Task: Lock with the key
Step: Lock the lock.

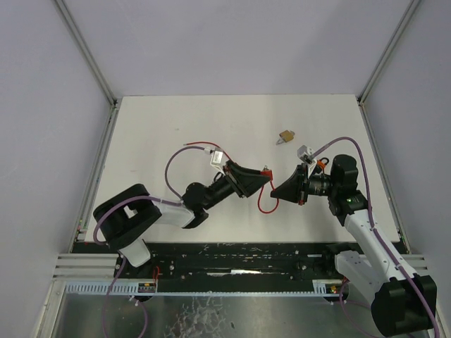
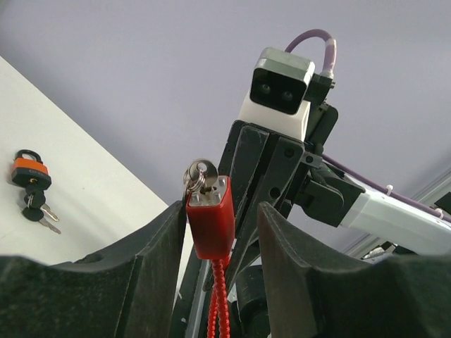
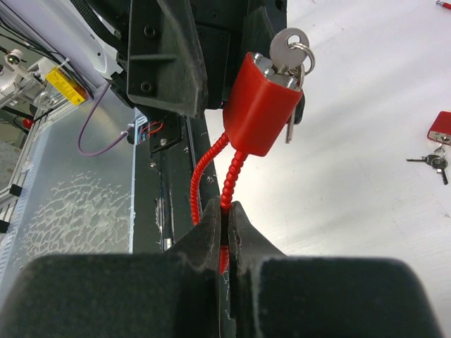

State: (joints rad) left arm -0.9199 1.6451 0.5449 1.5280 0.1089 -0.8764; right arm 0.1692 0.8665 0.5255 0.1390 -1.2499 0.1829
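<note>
Pinched between the dark pads at the bottom of the right wrist view, the red cable (image 3: 236, 169) is held fast by the right claw (image 3: 224, 225), which is closed on it. The cable runs up into the red lock body (image 3: 264, 105), held in the air between the two arms, above the desk (image 1: 176, 120) rather than on it. Both cable strands appear to enter the body. A silver key (image 3: 289, 46) on a ring sits in the cylinder on top. The left claw (image 2: 220, 211) stands open with the body between its jaws, not clamping it. So insertion looks done; what seems left is taking hold of the key and turning it. Whether it is already turned cannot be told. A second padlock (image 2: 29, 169) with keys lies on the desk, well apart.
</note>
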